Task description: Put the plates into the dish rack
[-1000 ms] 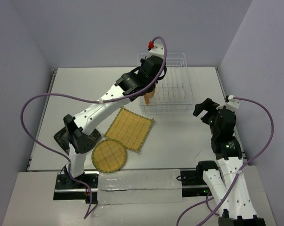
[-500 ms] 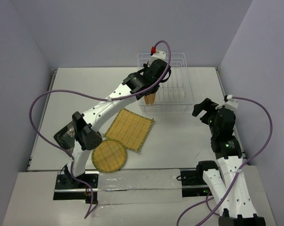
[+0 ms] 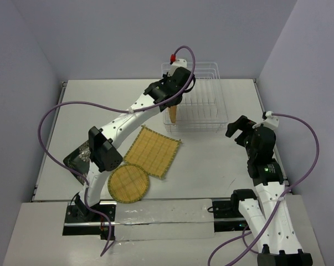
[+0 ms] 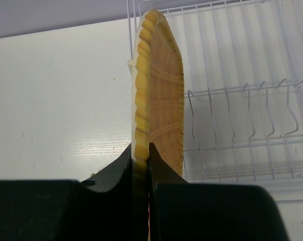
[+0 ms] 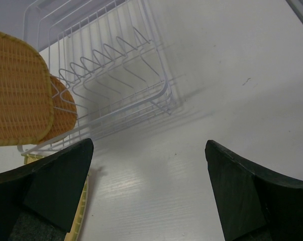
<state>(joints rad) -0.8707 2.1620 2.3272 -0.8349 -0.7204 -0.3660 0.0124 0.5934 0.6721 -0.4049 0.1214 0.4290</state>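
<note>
White table (image 3: 211,160), left gripper (image 4: 140,150) clamping orange plate (image 4: 164,100) at left end of dish rack (image 4: 231,90), right gripper (image 5: 148,143) spread

L arm (image 3: 124,123) & R arm (image 3: 275,217): white shells, black joints, purple cables (image 3: 41,130).

The orange plate (image 4: 161,100), yellow square plate (image 3: 153,151), yellow round plate (image 3: 128,183) are woven; half-hidden plate (image 3: 75,160) seems black.

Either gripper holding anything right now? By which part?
The left gripper pinches the orange woven plate by its rim, upright and edge-on, at the left end of the dish rack. The right gripper is open and holds nothing.
</note>
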